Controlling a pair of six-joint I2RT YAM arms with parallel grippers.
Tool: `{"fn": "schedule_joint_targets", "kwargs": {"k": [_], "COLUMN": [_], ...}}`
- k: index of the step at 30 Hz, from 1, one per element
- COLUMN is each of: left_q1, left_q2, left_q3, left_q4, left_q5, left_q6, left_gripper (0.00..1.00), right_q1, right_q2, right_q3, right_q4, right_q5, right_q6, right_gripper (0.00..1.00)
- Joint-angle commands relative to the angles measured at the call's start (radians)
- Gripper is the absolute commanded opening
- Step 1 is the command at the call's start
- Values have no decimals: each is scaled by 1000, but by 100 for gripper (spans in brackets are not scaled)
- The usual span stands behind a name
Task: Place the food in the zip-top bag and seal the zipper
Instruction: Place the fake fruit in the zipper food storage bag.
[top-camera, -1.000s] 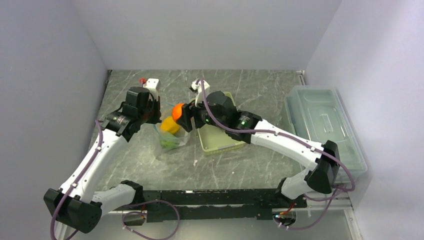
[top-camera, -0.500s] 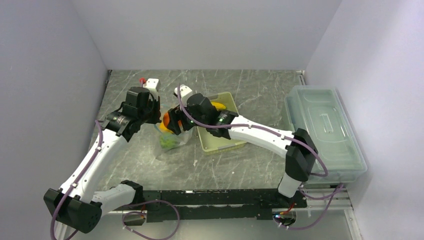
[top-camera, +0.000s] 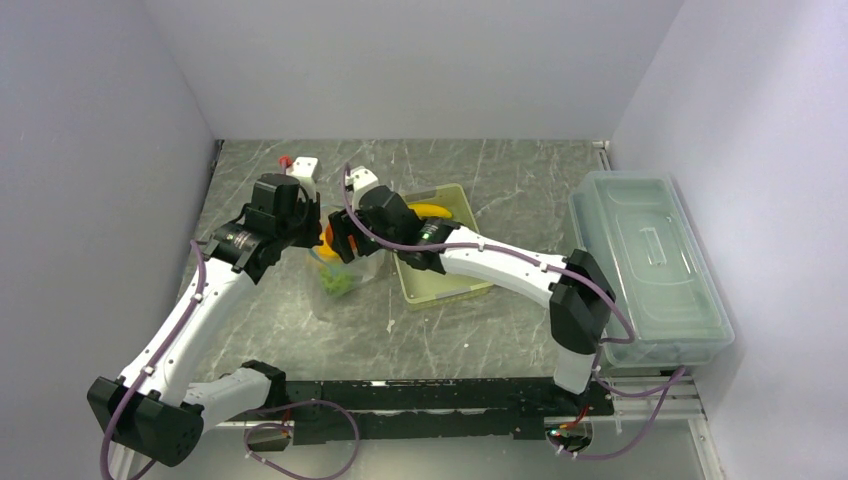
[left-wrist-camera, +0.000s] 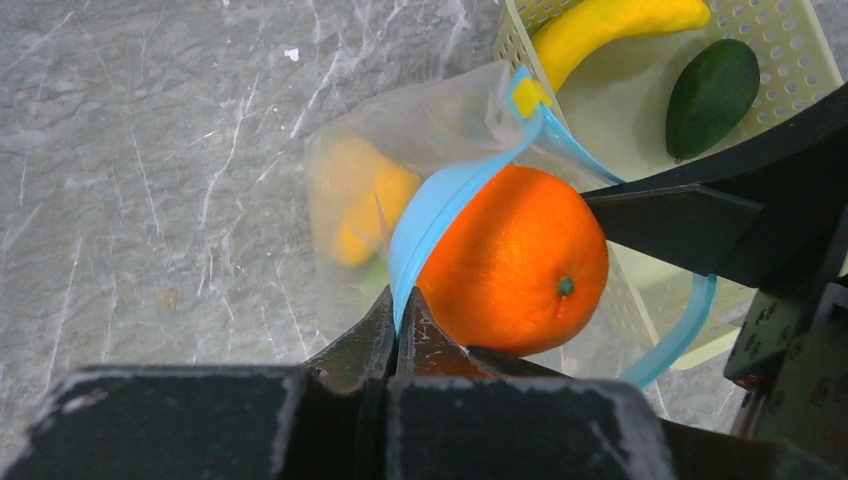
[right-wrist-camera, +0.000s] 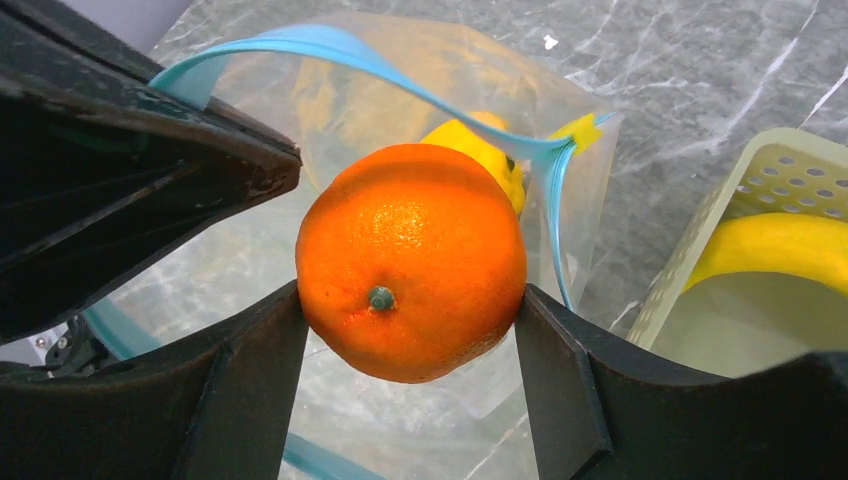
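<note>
Marble worktop (top-camera: 500, 170) is carrying the bag (left-wrist-camera: 340, 170), basket (top-camera: 440, 282) at its 3 o'clock; right tool (right-wrist-camera: 405, 330) is gripping the orange (right-wrist-camera: 410, 250), left tool (left-wrist-camera: 395, 312) is pinching the zipper (left-wrist-camera: 440, 200).

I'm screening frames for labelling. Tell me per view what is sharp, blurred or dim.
Top external: even soft light, no hard shadows, the bag small and partly covered. Left wrist: orange and zipper sharp, the left tool soft and dark at the bottom, yellow food hazy through plastic. Right wrist: orange peel crisp, the right tool flat black.
</note>
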Motion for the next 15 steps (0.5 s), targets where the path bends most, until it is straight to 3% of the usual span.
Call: {"fn": "schedule_joint_targets", "kwargs": {"k": [1, 5, 15], "left_q1": [-4, -4, -5], "left_q2": [-21, -21, -21], "left_q3": [-2, -3, -3], "left_q4": [17, 17, 15], "left_q5": [-6, -6, -10], "left_q6": [12, 11, 10], "left_gripper": [0, 0, 0], "right_q1": [1, 1, 1], "right_q2": [16, 11, 10], "right_q3": [53, 42, 40], "right_q4": [-9, 3, -2], "right_q5": [15, 17, 25], "right_q6": [14, 20, 29], "right_gripper": [54, 59, 86]}}
